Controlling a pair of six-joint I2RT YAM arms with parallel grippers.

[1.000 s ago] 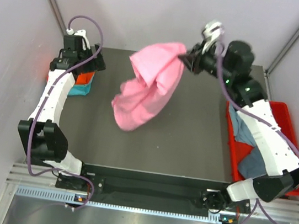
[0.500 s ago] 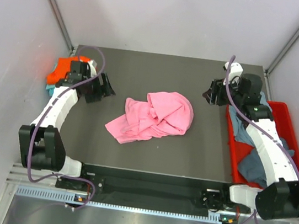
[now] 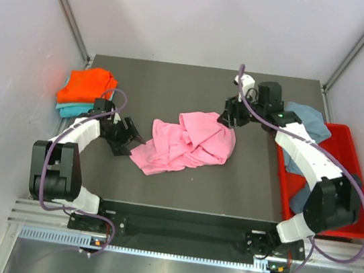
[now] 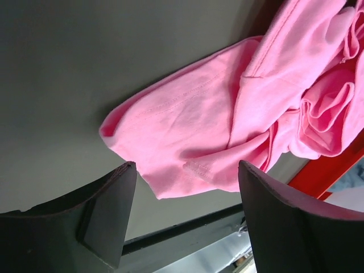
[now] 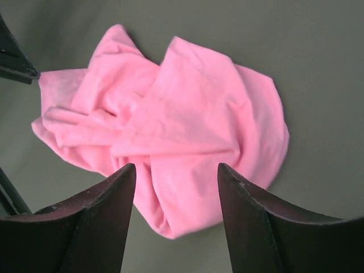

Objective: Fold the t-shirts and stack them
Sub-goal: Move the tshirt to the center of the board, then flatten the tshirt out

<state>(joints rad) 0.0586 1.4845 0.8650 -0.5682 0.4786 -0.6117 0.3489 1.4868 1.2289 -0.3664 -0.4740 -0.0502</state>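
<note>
The pink t-shirt (image 3: 186, 142) lies crumpled in a heap on the dark table (image 3: 196, 84). It also shows in the left wrist view (image 4: 239, 119) and the right wrist view (image 5: 170, 114). My left gripper (image 3: 129, 141) is open and empty, low at the shirt's near-left corner (image 4: 185, 168). My right gripper (image 3: 228, 118) is open and empty, just above the shirt's far-right edge (image 5: 177, 170). A folded orange t-shirt (image 3: 87, 86) lies on a teal one (image 3: 70, 112) at the far left.
A red bin (image 3: 359, 182) stands at the right edge with grey-blue (image 3: 303, 119) and dark shirts spilling over its rim. The table's front edge (image 3: 185, 211) is near the left gripper. Grey walls close in on both sides.
The pink shirt hung from the right gripper, then dropped to the table as a heap. Both grippers have since moved in to the heap, left from the stack, right from above.
</note>
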